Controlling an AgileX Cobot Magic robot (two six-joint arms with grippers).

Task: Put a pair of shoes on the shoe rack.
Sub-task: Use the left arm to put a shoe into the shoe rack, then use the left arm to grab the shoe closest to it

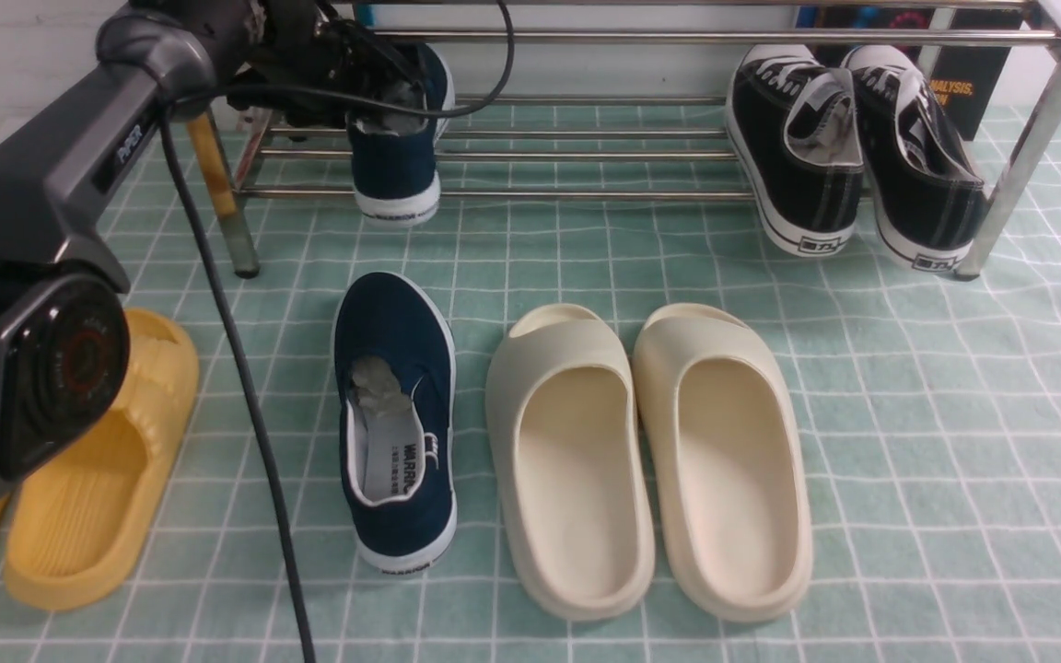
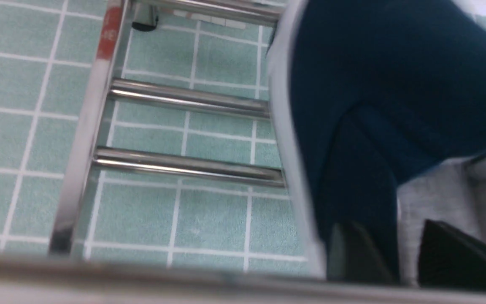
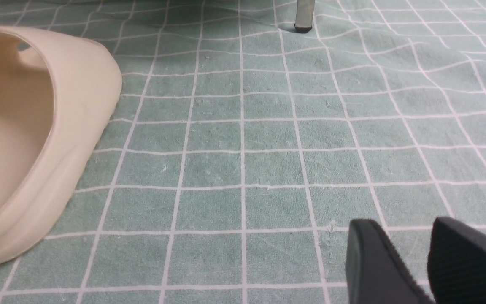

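One navy-blue slip-on [image 1: 397, 152] rests tilted on the lower bars of the chrome shoe rack [image 1: 586, 193] at its left end, with its white heel hanging over the front bar. My left gripper [image 1: 374, 87] is opening around this shoe's side wall. In the left wrist view one finger is outside and one inside the shoe [image 2: 365, 105], with the gripper [image 2: 395, 249] over the rack bars [image 2: 188, 99]. The other navy slip-on [image 1: 397, 414] lies on the green mat in front. My right gripper [image 3: 411, 236] is part open and empty, low over the mat; it does not show in the front view.
Two black lace-up sneakers [image 1: 802, 147] sit on the rack's right end. A pair of cream slides [image 1: 577, 460] lies right of the loose navy shoe; one shows in the right wrist view [image 3: 36, 135]. Yellow slides [image 1: 98, 460] lie at the left. A rack foot [image 3: 303, 17] stands ahead.
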